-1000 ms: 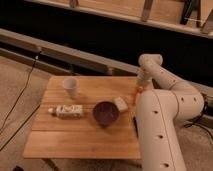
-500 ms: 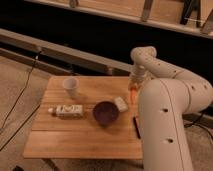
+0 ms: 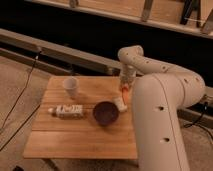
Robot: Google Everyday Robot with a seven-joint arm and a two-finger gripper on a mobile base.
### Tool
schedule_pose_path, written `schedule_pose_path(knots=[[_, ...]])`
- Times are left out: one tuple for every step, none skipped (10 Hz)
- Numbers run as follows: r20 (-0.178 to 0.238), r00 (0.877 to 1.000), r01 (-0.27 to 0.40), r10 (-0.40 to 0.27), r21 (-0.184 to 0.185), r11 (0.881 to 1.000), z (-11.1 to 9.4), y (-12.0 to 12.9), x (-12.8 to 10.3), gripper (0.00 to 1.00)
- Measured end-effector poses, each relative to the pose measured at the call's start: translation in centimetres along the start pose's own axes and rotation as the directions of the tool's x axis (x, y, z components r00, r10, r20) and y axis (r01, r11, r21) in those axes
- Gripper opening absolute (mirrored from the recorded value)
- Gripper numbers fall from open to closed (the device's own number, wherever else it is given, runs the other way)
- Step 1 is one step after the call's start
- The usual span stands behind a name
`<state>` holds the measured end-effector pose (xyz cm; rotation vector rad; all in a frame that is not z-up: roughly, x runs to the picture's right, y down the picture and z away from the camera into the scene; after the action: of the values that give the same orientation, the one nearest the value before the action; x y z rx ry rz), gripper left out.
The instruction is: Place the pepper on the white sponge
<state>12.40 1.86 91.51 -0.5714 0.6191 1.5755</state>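
Swinging left over the last second, the arm now has the gripper [image 3: 125, 85] at the table's [image 3: 75, 137] right edge. It is clenched on the pepper [image 3: 124, 91], which hangs orange below it, just over the sponge [image 3: 120, 104]. That sponge sits right beside the bowl [image 3: 105, 113]. Cup [image 3: 71, 86] and bottle [image 3: 67, 111] are farther left.

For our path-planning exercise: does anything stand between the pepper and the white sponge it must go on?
Nothing visible does. The gripper, jaws shut on the pepper, hangs just above the sponge near the right side of the table. The bowl sits left of the sponge, off that short path.
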Motion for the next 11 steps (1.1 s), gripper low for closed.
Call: schedule_pose_path(knots=[[-0.005, 1.0, 0.001, -0.001, 0.004, 1.0, 0.6, 0.2, 0.1, 0.0], [-0.022, 1.0, -0.001, 0.001, 0.004, 1.0, 1.5, 0.4, 0.6, 0.0], [-0.034, 0.999, 0.002, -0.002, 0.001, 1.0, 2.2, 0.8, 1.1, 0.0], [-0.044, 0.999, 0.003, -0.004, -0.005, 1.0, 2.8, 1.2, 1.6, 0.0], [-0.05, 0.999, 0.005, -0.005, -0.01, 1.0, 3.2, 1.5, 2.0, 0.0], [-0.052, 0.999, 0.005, -0.006, -0.017, 1.0, 3.6, 1.7, 2.3, 0.0], [-0.059, 0.998, 0.005, -0.006, -0.021, 1.0, 4.0, 1.9, 2.7, 0.0], [-0.06, 0.998, 0.003, -0.005, -0.026, 1.0, 4.3, 2.0, 3.0, 0.0], [-0.062, 0.998, 0.001, -0.002, -0.028, 1.0, 4.6, 2.1, 3.2, 0.0], [-0.063, 0.998, -0.003, 0.001, -0.029, 1.0, 4.8, 2.0, 3.4, 0.04], [-0.063, 0.998, -0.008, 0.007, -0.027, 1.0, 5.0, 1.8, 3.6, 0.14]])
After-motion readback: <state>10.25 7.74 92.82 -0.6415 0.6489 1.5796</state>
